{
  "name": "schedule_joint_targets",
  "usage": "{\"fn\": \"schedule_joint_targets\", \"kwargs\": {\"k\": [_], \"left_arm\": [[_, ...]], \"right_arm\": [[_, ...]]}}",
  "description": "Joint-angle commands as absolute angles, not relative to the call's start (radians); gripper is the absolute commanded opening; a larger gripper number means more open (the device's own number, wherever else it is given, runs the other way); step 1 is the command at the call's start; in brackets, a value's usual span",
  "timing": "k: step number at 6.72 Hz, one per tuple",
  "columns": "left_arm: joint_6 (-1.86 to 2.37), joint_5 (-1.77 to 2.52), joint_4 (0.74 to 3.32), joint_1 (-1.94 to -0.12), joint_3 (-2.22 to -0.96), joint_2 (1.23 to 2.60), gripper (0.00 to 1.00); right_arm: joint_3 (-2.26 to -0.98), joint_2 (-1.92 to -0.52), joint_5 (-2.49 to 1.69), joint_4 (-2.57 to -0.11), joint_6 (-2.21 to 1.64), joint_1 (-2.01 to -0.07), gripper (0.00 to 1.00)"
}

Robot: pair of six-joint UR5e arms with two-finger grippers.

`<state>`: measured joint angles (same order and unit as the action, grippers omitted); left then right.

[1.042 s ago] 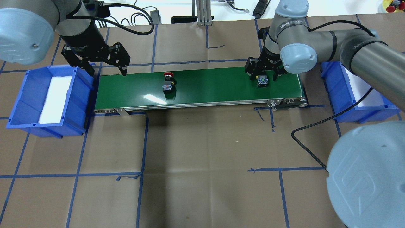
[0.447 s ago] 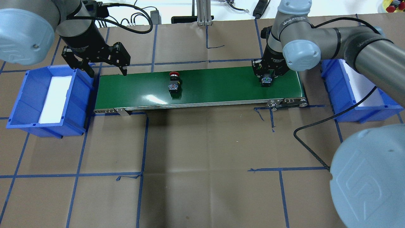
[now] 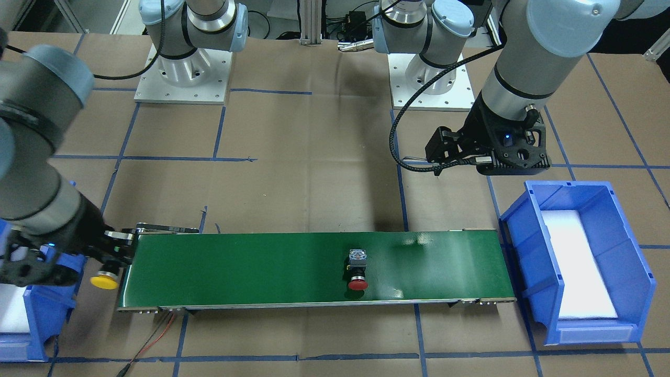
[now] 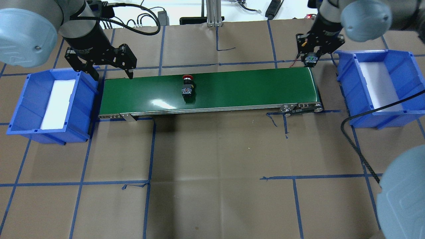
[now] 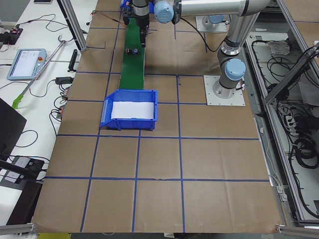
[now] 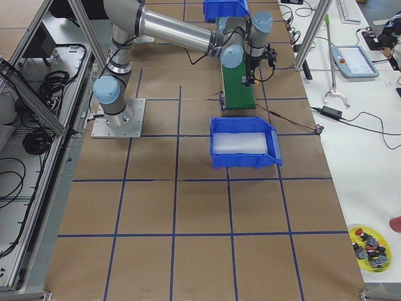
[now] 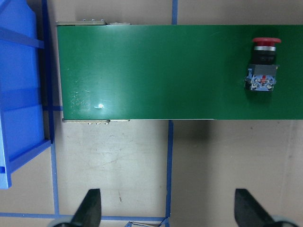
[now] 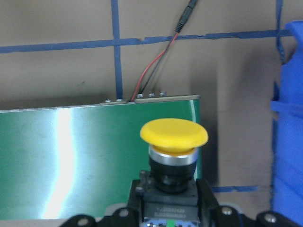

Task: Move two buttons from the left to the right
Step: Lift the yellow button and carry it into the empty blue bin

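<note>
The yellow-capped button [image 8: 173,142] hangs in the air with my right gripper [image 4: 310,60] shut on its contact block, just past the belt's right end and short of the right blue bin [image 4: 407,74]. In the front-facing view its cap [image 3: 104,281] shows below the gripper [image 3: 112,257]. On its side near the middle of the green belt [image 4: 249,86] lies the red-capped button [image 4: 187,87] [image 3: 357,269] [image 7: 262,64], cap toward the far edge. Above the belt's left end my left gripper [image 4: 113,75] [image 7: 169,210] stands open and holds nothing.
The left blue bin [image 4: 23,106] with a white liner sits at the belt's left end; in the front-facing view it is at the right [image 3: 617,256]. A black cable [image 4: 357,149] crosses the paper near the right arm. Red and black wires [image 8: 151,75] run from the belt's far right corner.
My right gripper shut on the yellow button, lifted it off the belt and carried it right and farther back. The red button moved right along the belt. The left arm stayed put.
</note>
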<state>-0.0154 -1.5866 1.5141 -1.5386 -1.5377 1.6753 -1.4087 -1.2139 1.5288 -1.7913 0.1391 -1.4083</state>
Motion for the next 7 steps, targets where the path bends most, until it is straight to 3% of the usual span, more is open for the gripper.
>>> {"fn": "schedule_joint_targets", "kwargs": {"k": [1, 3, 7], "left_arm": [[-0.017, -1.586, 1.514, -1.539, -1.539, 1.677, 1.00], [-0.015, -1.585, 1.514, -1.539, -1.540, 1.675, 1.00], [-0.015, -1.586, 1.514, -1.539, -1.537, 1.677, 1.00]], "right_arm": [[-1.355, -1.259, 1.529, -1.715, 0.436, -1.224, 0.04], [-1.380, -1.240, 1.528, -1.733, 0.665, -1.070, 0.04], [-1.645, -1.252, 1.511, -1.920, 0.667, -0.982, 0.04]]}}
